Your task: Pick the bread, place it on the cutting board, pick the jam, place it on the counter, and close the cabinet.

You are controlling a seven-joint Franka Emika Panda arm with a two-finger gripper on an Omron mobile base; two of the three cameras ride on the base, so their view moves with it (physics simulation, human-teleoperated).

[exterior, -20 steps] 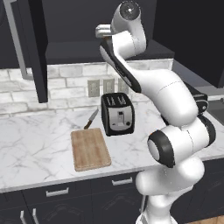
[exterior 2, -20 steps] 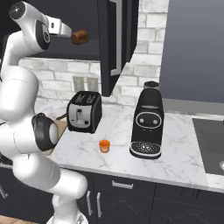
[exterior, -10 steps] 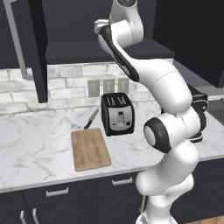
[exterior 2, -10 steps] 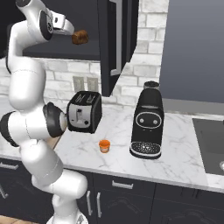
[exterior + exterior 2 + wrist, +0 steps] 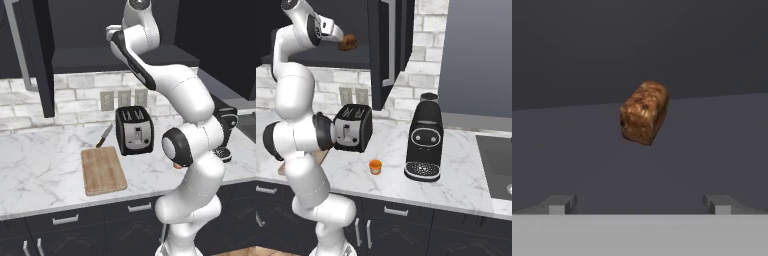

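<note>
The bread (image 5: pixel 644 112), a small dark-brown loaf, lies on the dark shelf inside the open cabinet (image 5: pixel 388 50). It also shows at the shelf's front as the bread (image 5: pixel 348 43). My gripper (image 5: pixel 639 205) is open and points straight at the loaf from a short way off, nothing between its fingers. From the right, the gripper (image 5: pixel 337 39) hangs just left of the loaf. The cutting board (image 5: pixel 103 170) lies bare on the counter (image 5: pixel 40 165), left of the toaster. The jam (image 5: pixel 375 166), a small orange jar, stands on the counter in front of the toaster.
A black toaster (image 5: pixel 135 130) stands mid-counter with a knife (image 5: pixel 104 136) to its left. A black coffee machine (image 5: pixel 425 145) sits right of the jam, and a sink (image 5: pixel 496 160) lies at the far right. The cabinet's open door (image 5: pixel 30 50) juts out at upper left.
The arm has straightened upward and the hand has moved closer to the bread in the cabinet. The gripper stays open; the bread, jam and board have not moved.
</note>
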